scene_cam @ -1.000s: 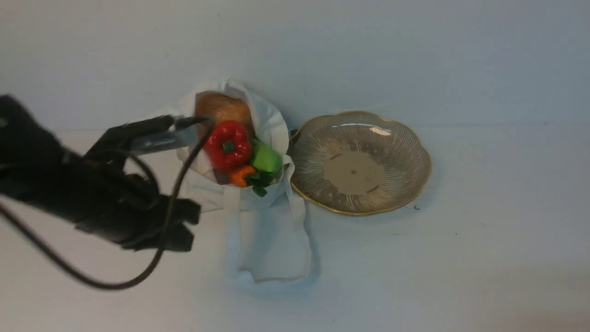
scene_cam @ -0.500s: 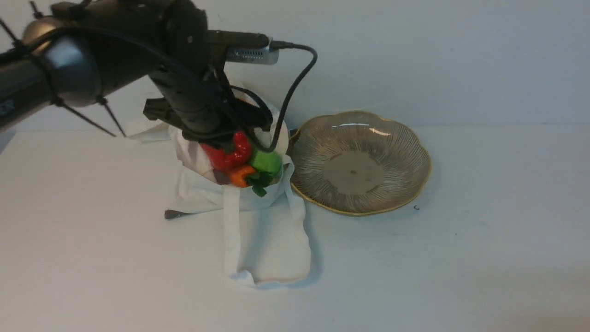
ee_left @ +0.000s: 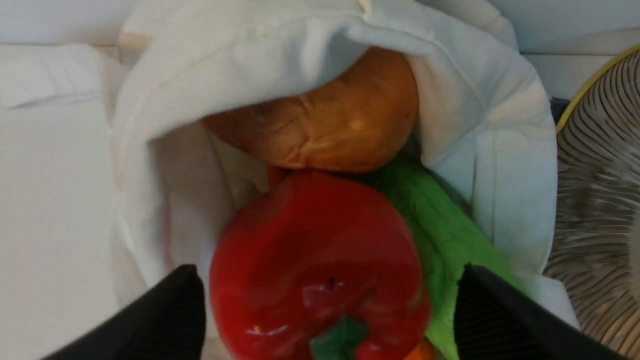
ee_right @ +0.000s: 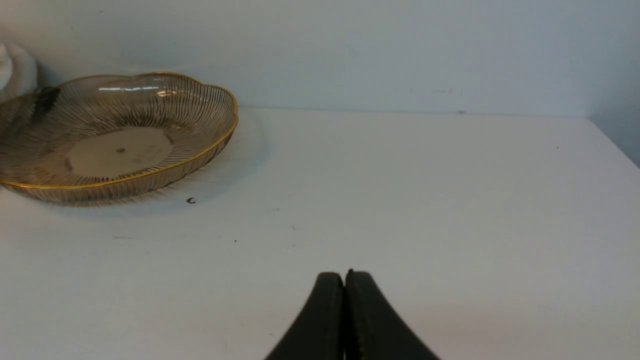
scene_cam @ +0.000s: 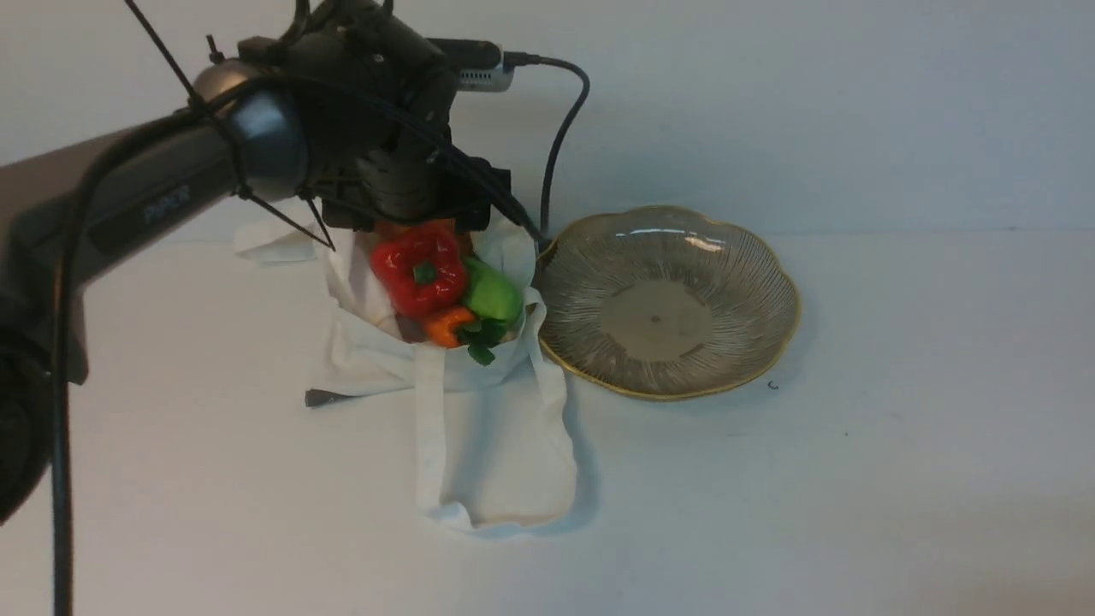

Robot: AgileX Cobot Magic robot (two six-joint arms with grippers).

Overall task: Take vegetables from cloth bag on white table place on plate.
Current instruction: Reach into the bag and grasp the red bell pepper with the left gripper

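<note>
Pepper (ee_left: 310,235) looks glossy, hard and slippery; left gripper (ee_left: 328,280), spread wide astride it, should pinch its broad flanks.

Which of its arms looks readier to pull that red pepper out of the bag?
Left. The left fingers stand open either side of the red pepper in the cloth bag. The right fingers are shut, over the white table beside the plate.

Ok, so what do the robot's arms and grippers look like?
The left arm is a glossy dark tube with pale lettering, a rounded joint, cable ties and a looping black cable. The left gripper has black wedge fingers with ribbed pads. The right gripper has smooth black tapering fingers.
</note>
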